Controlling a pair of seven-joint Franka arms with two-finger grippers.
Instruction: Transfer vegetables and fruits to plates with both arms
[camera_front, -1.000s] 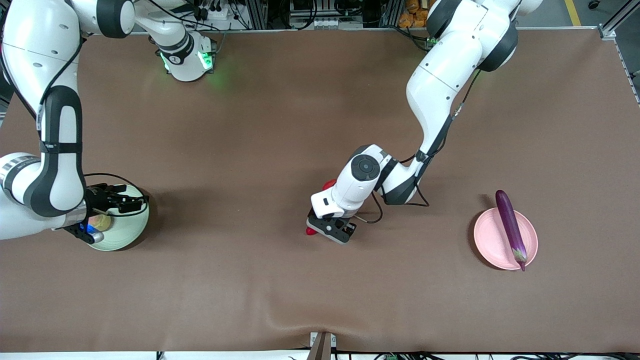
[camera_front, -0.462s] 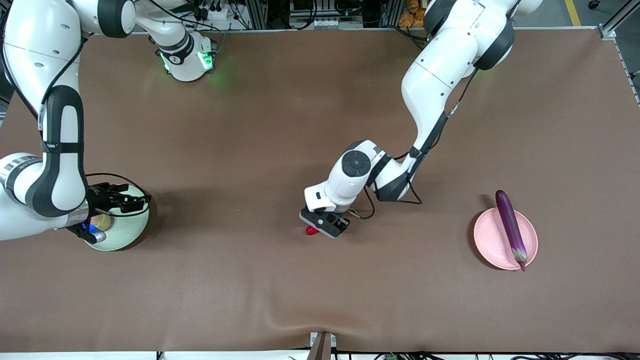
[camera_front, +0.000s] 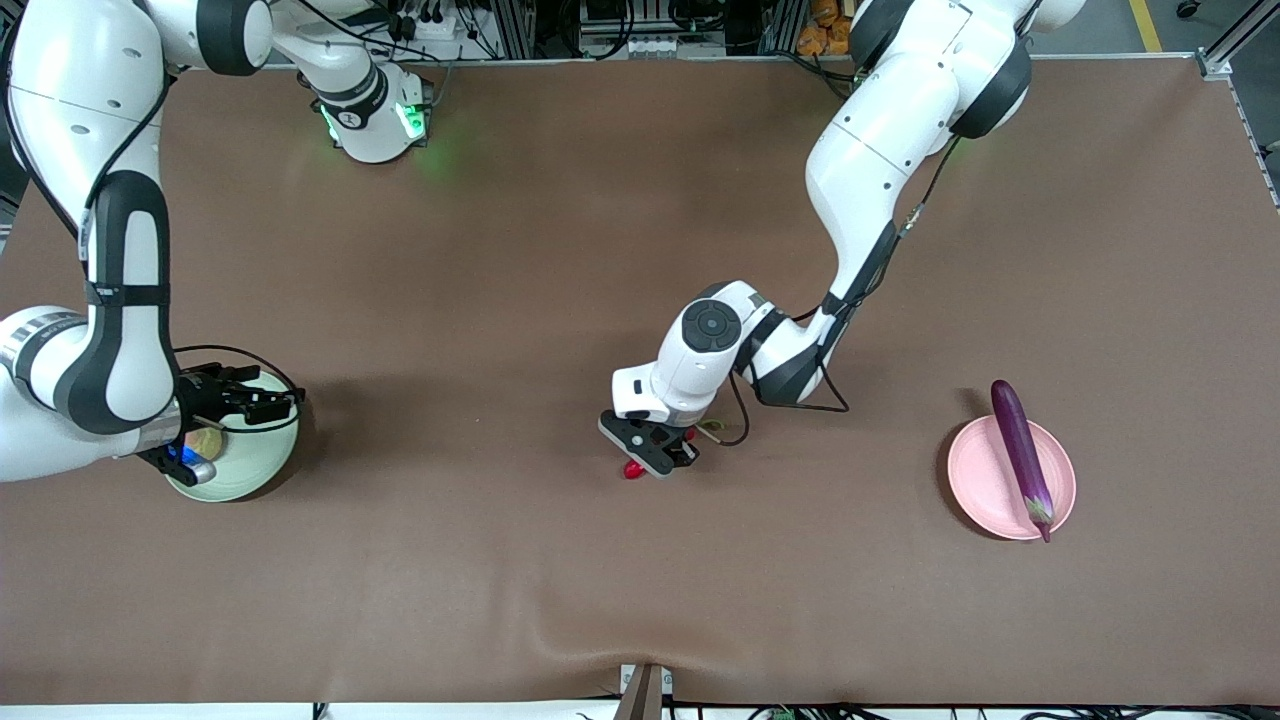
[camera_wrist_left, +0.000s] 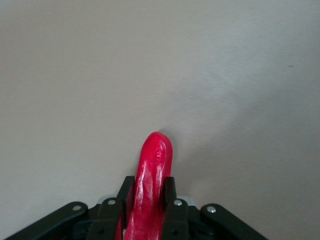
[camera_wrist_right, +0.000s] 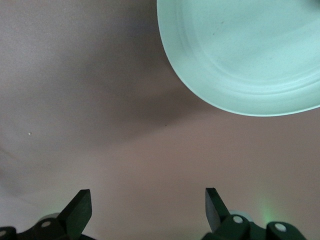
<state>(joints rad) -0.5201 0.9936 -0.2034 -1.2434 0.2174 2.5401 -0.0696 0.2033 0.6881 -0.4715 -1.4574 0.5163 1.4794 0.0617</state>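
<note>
Left gripper (camera_front: 655, 452) newly clamped, one chili pepper (camera_wrist_left: 150, 185).

Even overhead light is flooding the brown table (camera_front: 500, 300), no glare. Soft shadows are falling beside the arms & the pink plate (camera_front: 975, 480). Green base LEDs are glowing. Left wrist view is looking washed-out grey; the chili pepper (camera_wrist_left: 150, 185) is showing glossy highlights.

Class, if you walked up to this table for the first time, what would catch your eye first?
Probably the left gripper at mid-table, shut on the red chili pepper. Next, the purple eggplant lying across the pink plate toward the left arm's end, and the right gripper, open over the green plate.
</note>
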